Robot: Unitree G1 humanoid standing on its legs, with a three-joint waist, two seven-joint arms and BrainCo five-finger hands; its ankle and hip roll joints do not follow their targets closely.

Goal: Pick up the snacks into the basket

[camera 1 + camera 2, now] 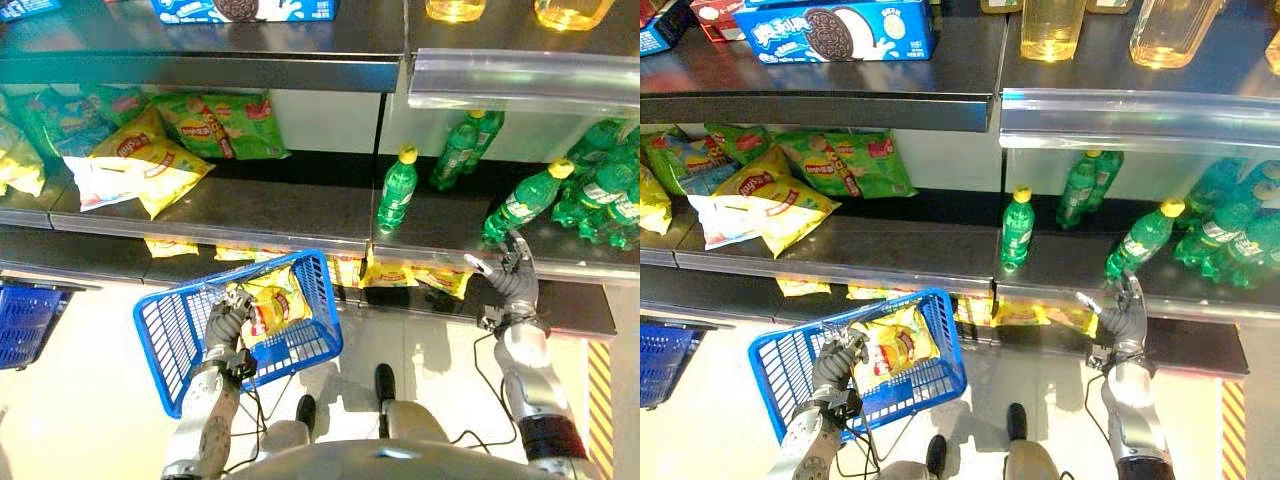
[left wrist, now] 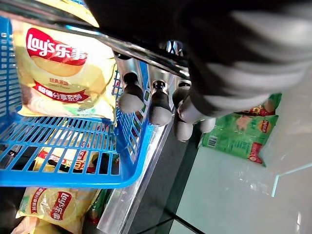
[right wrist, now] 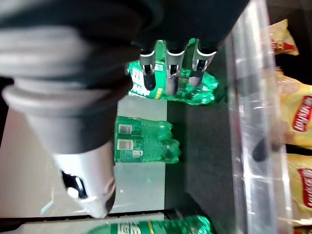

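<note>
You see a blue plastic lattice basket (image 1: pixel 300 345), glossy foil snack bags (image 1: pixel 150 160), and dark, smooth metal shelves (image 1: pixel 280 215) mid-frame.

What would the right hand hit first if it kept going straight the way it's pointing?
Probably the tilted green bottle on the shelf just beyond the right hand; its fingers point up at it. Depth is hard to judge.

Dark shelf (image 1: pixel 280 215), chip bags (image 1: pixel 150 160), green bottles (image 1: pixel 397 192) on it
</note>
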